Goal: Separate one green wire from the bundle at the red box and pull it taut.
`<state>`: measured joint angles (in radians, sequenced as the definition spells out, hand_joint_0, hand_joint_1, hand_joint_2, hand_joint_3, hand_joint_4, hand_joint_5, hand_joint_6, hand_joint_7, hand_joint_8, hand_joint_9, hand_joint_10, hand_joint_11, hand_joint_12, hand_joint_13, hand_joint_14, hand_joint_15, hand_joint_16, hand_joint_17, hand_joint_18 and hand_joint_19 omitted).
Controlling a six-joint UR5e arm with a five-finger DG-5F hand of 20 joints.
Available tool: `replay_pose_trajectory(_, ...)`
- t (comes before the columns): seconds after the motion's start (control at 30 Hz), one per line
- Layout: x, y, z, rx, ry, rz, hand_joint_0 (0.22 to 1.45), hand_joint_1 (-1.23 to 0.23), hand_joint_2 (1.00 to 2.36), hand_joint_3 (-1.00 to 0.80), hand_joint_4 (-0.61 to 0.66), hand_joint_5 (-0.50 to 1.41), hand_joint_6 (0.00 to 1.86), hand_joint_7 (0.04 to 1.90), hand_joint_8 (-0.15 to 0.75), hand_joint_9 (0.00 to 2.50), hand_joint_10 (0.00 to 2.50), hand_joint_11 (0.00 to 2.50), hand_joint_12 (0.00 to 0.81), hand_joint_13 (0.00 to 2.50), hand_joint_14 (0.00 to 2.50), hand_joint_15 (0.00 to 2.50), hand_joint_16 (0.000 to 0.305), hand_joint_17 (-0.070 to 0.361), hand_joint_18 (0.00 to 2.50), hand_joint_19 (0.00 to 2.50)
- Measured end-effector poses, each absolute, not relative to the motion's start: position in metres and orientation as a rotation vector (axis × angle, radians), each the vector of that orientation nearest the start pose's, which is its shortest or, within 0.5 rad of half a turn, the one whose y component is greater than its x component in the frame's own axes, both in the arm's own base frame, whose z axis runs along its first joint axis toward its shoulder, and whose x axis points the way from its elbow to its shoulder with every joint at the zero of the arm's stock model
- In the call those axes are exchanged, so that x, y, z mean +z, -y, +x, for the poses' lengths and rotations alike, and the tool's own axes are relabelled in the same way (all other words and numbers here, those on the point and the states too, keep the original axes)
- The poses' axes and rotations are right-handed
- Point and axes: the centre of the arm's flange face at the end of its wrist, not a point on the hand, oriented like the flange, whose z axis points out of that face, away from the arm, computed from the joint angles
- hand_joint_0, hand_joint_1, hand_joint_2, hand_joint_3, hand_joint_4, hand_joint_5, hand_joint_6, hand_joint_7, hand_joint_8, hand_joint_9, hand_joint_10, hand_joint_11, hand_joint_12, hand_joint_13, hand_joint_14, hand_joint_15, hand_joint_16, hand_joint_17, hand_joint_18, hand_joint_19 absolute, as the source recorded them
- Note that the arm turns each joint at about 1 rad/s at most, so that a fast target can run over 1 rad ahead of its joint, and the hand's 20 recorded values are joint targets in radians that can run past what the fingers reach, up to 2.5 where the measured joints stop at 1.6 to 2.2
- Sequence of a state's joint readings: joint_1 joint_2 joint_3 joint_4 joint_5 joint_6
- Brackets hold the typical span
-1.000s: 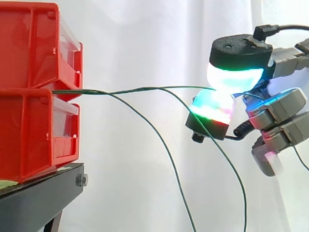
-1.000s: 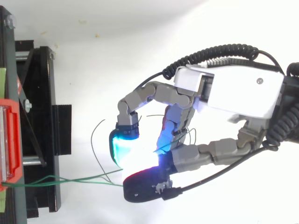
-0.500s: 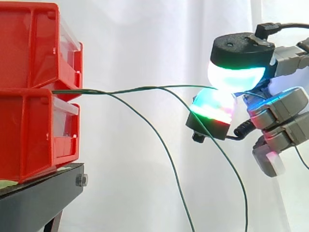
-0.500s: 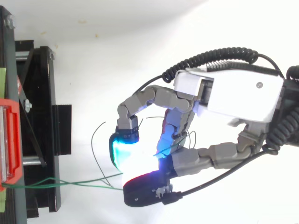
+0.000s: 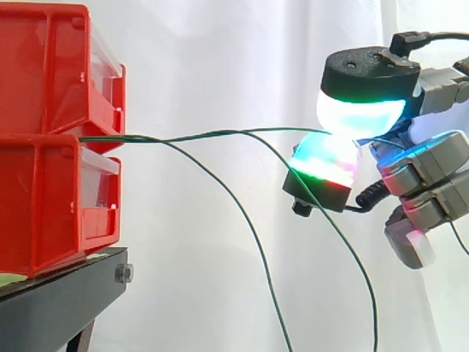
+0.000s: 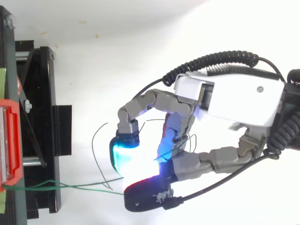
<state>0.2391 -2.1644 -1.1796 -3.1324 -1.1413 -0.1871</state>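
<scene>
Several thin green wires leave the bundle (image 5: 110, 138) at the gap between two stacked red bins (image 5: 51, 81). One green wire (image 5: 212, 134) runs almost level from there to my hand (image 5: 425, 165), with only a slight sag. The hand is shut on it, pinching it between two glowing pads (image 5: 359, 114), one above the other. From above, the same wire (image 6: 84, 186) runs from the red bin (image 6: 11, 140) to the pads under my hand (image 6: 234, 96). Two other green wires (image 5: 249, 227) droop down out of view.
The bins stand on a black stand (image 5: 66, 301) at the left, before a white curtain (image 5: 220, 59). A loose green wire loop (image 6: 96, 145) hangs between the stand (image 6: 42, 93) and the hand.
The hand has crept slightly away from the bins, keeping its pinch. In the top view it has moved a little toward the bottom edge. The held wire looks about as straight as before.
</scene>
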Motion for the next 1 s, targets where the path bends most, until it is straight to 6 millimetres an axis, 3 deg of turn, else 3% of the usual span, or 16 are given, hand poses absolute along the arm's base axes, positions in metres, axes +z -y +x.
replay_pose_trajectory(1.0,0.321,-0.006,0.713,0.811,-1.342,1.228,0.65,-0.78,1.03,-0.07,0.02,-0.13,0.91,1.22,0.296,1.45,0.01,1.63,0.375,1.48,0.01,1.6,0.054,0.122,1.03,0.68)
